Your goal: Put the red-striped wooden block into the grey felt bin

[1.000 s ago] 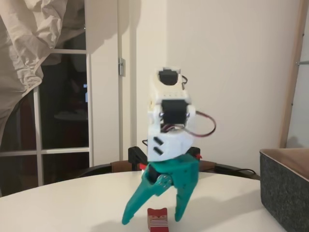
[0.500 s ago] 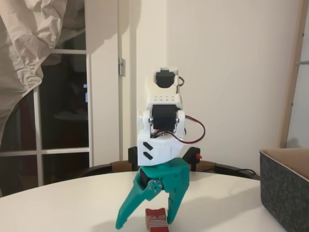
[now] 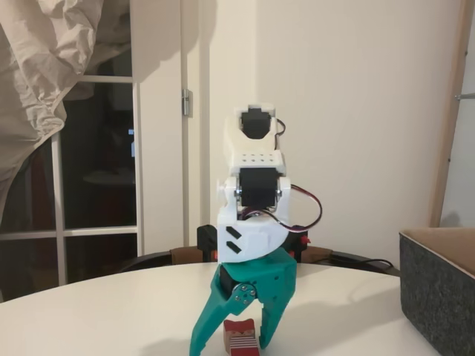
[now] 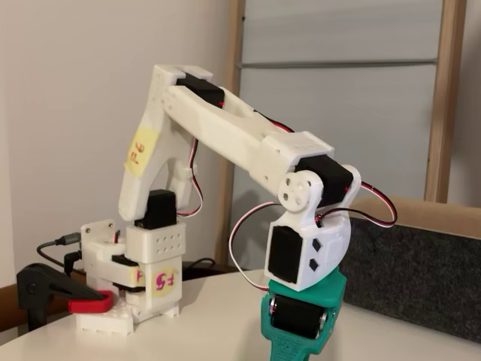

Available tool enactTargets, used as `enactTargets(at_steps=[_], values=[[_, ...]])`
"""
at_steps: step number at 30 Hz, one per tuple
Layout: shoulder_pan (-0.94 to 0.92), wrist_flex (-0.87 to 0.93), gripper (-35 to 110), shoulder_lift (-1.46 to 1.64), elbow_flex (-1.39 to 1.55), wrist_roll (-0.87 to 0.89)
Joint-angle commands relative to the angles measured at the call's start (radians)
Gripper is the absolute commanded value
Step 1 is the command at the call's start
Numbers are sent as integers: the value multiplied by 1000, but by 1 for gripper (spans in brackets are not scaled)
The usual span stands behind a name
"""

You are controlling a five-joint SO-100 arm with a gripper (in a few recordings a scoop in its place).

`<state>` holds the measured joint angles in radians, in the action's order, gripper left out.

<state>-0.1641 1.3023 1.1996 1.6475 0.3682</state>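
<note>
- Behind me a pale wall and a dark glazed door (image 3: 96, 170) are filling the background, with crumpled cloth (image 3: 52, 59) hanging over the door's upper corner, while I am working on a round white table (image 3: 111, 311).
- I am leaning forward from my base (image 4: 128, 301), which is sitting at the table's far side with a red clamp (image 4: 89, 304) beside it, and I am pointing my teal gripper (image 3: 228, 343) down at a slant at the tabletop.
- My jaws are standing apart, reaching down on either side of the red-striped wooden block (image 3: 240, 337): one finger (image 3: 204, 337) is angling out to the left of it and the other is coming down just at its right edge (whether that one is touching the wood, I cannot tell).
- That block is resting on the table at the bottom edge of the fixed view, striped face toward the camera, between my fingers and not lifted.
- Off to the right, well apart from the block, the grey felt bin (image 3: 438, 297) is waiting, its dark speckled wall and tan lining showing at the frame's edge; the same wall is running behind my wrist in a fixed view (image 4: 421, 278).
- Judging by this, the approach is looking done and nothing more: the squeeze is not yet made, so gripping, lifting, carrying across to the right and dropping into the bin are all remaining.
</note>
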Motion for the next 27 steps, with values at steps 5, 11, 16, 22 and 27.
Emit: enactTargets(at_steps=[5,11,16,22,27], values=[[2,-8,31,-9,-3,3],[2,-14,24,-14,-5,3],[2,-18,19,-15,-5,2],[-3,-20,14,-15,-6,11],[-17,-20,12,-9,-8,29]])
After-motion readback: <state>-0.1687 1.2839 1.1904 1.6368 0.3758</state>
